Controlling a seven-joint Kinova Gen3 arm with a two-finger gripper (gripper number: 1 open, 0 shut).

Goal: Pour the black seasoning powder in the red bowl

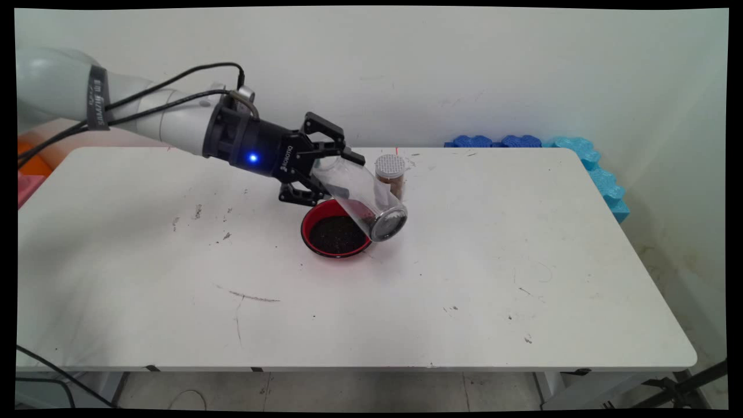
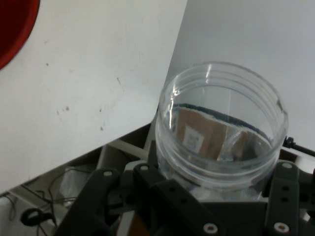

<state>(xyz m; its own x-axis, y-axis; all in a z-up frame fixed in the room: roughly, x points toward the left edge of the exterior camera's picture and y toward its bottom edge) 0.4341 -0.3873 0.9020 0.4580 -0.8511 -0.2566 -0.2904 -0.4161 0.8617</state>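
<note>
Main view
Arm: you had it coming in from the upper left of the frame, black cables draped along it, wrist angled down toward the middle of the table (image 1: 522,278).
Gripper: your gripper (image 1: 332,171) sat just left of centre, its fingers closed round the narrow end of a clear jar (image 1: 364,197), so it was holding the jar and was no wider open than the jar's body.
Jar: you held it tipped over, its wide end lowest and pointing toward the lower right, a little dark material lying inside near that end.
Bowl: a red bowl (image 1: 307,223) stood on the table directly under the jar, its inside covered with dark grains; the jar's lower end overhung the bowl's right rim.
Shaker: a small brown container with a perforated pale top (image 1: 390,169) stood upright just behind the jar, toward the wall.
Foam: blue foam pieces (image 1: 586,157) lay along the table's far right edge.

Hand view
Jar: you saw its clear round rim (image 2: 221,128) filling the centre and right of the frame, rising out of the black linkage at the bottom edge.
Bowl: only a red arc (image 2: 17,29) showed in the upper left corner.
Table: its white top (image 2: 98,88) filled the left half, its edge running diagonally from top centre down to the lower left.
</note>
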